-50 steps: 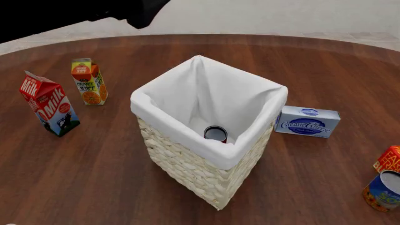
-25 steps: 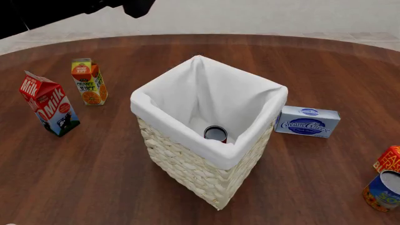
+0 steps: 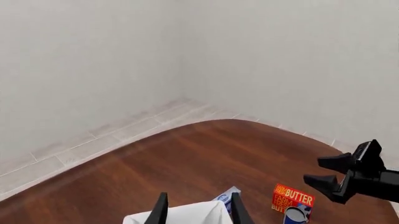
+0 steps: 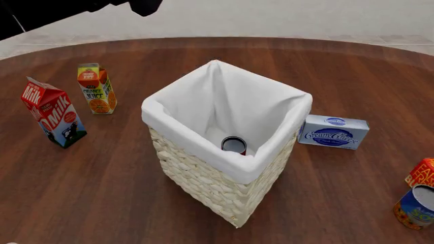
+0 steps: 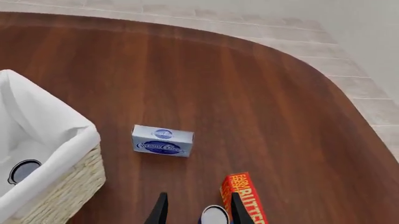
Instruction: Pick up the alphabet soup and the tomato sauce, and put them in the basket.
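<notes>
At the far left the left gripper hangs high with spread fingers. Mid-table, the tomato sauce stands upright inside the basket. At the near right, the alphabet soup stands under the right gripper, fingers parted.

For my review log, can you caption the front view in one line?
Tomato sauce already inside the basket; alphabet soup waits on the table at far right.
</notes>
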